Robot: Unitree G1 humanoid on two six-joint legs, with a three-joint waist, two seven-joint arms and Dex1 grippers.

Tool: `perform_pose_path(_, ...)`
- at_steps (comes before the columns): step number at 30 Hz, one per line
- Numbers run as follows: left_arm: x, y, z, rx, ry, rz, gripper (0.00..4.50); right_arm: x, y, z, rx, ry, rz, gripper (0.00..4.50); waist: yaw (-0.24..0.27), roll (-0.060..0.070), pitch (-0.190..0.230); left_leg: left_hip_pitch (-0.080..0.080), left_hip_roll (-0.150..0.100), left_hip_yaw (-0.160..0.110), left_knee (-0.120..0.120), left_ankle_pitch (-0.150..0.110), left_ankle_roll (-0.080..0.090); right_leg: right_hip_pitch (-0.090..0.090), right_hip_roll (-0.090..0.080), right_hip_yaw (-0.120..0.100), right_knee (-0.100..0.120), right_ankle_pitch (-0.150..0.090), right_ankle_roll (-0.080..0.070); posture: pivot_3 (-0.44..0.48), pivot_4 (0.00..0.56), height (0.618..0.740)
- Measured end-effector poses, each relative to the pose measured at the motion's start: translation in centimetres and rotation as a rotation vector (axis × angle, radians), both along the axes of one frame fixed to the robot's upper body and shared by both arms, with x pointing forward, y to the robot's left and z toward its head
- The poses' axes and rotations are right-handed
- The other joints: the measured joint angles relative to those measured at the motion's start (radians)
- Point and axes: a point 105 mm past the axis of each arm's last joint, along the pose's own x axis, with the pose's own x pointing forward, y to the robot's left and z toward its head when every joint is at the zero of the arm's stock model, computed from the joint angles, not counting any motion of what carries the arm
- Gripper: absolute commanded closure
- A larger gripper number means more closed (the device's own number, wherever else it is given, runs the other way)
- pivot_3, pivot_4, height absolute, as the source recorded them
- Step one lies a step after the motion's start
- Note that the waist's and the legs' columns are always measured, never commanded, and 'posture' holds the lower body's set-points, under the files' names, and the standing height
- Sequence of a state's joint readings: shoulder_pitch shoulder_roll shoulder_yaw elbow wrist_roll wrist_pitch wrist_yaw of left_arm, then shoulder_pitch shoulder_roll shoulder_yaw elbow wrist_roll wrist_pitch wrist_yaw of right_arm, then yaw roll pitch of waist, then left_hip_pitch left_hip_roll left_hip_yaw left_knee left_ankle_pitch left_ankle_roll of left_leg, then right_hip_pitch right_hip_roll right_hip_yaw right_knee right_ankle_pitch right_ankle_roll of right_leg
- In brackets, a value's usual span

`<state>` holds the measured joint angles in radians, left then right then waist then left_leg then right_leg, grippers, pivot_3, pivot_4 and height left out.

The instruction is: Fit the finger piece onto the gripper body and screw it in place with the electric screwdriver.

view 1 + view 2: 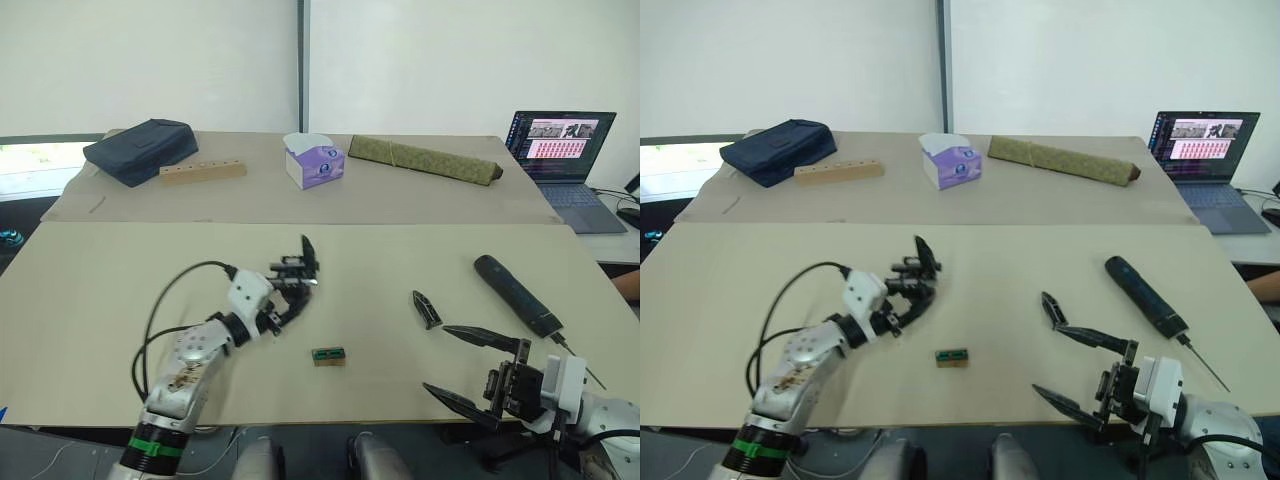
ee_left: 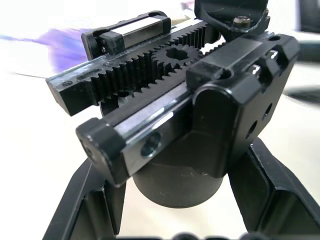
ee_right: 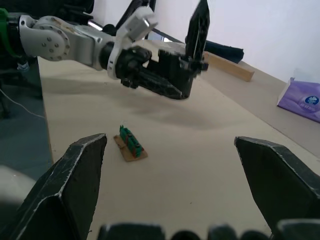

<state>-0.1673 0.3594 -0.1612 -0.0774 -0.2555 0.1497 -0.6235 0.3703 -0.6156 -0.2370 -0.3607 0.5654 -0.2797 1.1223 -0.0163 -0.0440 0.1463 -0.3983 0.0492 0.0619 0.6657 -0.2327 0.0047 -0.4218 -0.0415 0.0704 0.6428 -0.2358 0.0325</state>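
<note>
My left gripper is shut on the gripper body and holds it above the table left of centre. The body's pointed black finger sticks upward. In the left wrist view the gripper body shows its toothed racks and centre gear, clamped between my fingers. The finger piece lies flat on the table right of centre. Further right lies the electric screwdriver, its thin bit pointing toward the near right edge. My right gripper hovers open and empty near the front edge, just short of the finger piece.
A small green part on a tan scrap lies in front of the left gripper. On the back table sit a dark bag, a wooden block with holes, a purple tissue box and an olive rolled mat. A laptop stands far right.
</note>
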Motion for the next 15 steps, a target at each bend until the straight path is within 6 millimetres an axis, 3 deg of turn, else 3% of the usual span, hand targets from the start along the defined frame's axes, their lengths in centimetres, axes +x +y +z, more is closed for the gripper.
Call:
perform_pose_path(4,0.5,-1.0,-1.4,0.056,0.025,-0.053,2.15,-0.2,-0.1,0.4,0.000,-0.012,-0.014,0.00,0.005,0.000,0.000,-0.001,0.000,0.000,0.000,0.000,0.000,0.000,0.000,0.000,-0.001,0.000,0.001,0.000,0.150,0.740)
perform_pose_path(15,0.0,-2.5,-2.3,0.105,-0.026,-0.160,2.15,-0.3,-0.5,0.3,-0.004,0.002,-0.036,0.00,0.007,0.000,0.000,-0.001,-0.001,-0.001,0.000,0.000,0.000,0.000,-0.002,0.000,-0.001,0.000,0.001,0.000,0.150,0.740)
